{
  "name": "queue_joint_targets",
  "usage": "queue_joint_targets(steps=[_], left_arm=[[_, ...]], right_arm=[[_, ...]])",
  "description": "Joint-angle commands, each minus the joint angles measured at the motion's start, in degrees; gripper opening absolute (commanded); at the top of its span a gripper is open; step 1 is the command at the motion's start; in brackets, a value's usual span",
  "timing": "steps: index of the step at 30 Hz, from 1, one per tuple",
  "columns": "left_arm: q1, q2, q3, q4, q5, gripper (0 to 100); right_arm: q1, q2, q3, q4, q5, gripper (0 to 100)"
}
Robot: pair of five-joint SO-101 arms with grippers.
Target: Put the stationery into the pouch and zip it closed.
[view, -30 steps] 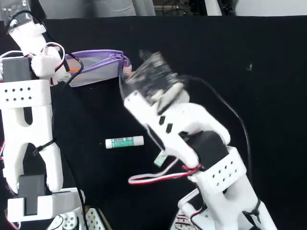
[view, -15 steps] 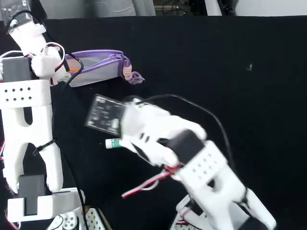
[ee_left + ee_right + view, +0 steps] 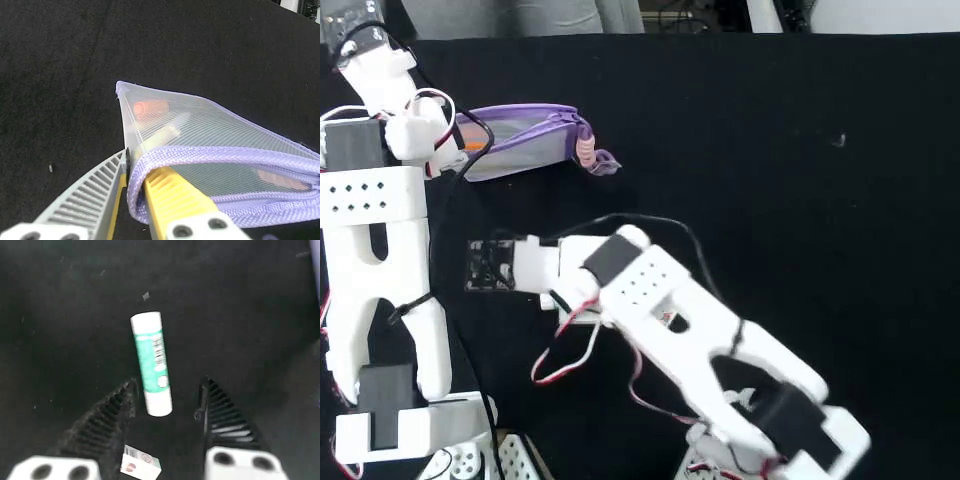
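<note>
High view: 1 purple-edged mesh pouch (image 3: 525,138) on black table (image 3: 800,150), far left, one end at the left arm (image 3: 375,200).
Left wrist view: left gripper (image 3: 134,167) clamped on pouch zipper edge; 1 orange item (image 3: 150,107) inside.
Right wrist view: right gripper (image 3: 169,384) part open; 1 glue stick (image 3: 151,362) flat on table between its 2 fingers, touching neither.

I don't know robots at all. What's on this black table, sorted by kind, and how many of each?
Robot arms: 2, the left arm and the right arm
Purple mesh pouch: 1
Glue stick: 1
Small white box: 1
Total: 5
The things inside the pouch are too blurred through the mesh to count.
</note>
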Motion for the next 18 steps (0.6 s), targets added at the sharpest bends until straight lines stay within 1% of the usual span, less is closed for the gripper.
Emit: queue_joint_targets(steps=[1, 9, 14, 18], left_arm=[[-0.84, -1.58, -0.31, -1.32, -0.35, 3], [-0.84, -1.58, -0.31, -1.32, -0.35, 3], [-0.84, -1.58, -0.31, -1.32, -0.35, 3], [-0.84, -1.58, -0.31, -1.32, -0.35, 3]], right_arm=[[-0.53, 4.79, -2.51, -2.99, 1.32, 19.8], [-0.79, 17.98, -10.51, -3.25, 1.41, 19.8], [-3.08, 24.13, -14.02, -3.16, 1.41, 19.6], [-2.90, 28.62, -17.10, -3.08, 1.32, 19.4]])
